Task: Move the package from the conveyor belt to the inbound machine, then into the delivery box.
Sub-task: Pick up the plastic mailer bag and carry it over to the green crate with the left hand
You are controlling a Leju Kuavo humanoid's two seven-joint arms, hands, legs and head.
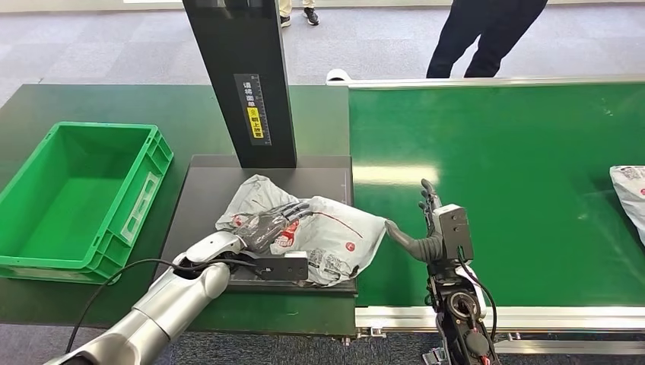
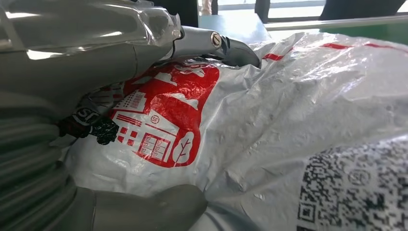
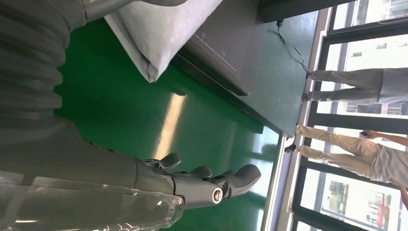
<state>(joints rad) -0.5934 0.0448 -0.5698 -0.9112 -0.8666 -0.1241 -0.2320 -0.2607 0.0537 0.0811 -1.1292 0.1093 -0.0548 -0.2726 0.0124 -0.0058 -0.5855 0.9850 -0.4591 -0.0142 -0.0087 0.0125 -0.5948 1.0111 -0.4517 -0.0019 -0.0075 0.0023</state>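
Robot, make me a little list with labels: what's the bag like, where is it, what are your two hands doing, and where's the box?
package: crinkled grey plastic mailing bag with red print
package place: on the black platform of the inbound machine, one corner hanging over the green conveyor belt
left hand: rests on top of the bag, fingers spread over it
right hand: open above the belt, thumb beside the bag's corner, holding nothing
delivery box: green plastic crate, nothing in it, left of the machine
also there: second grey bag at the belt's right edge
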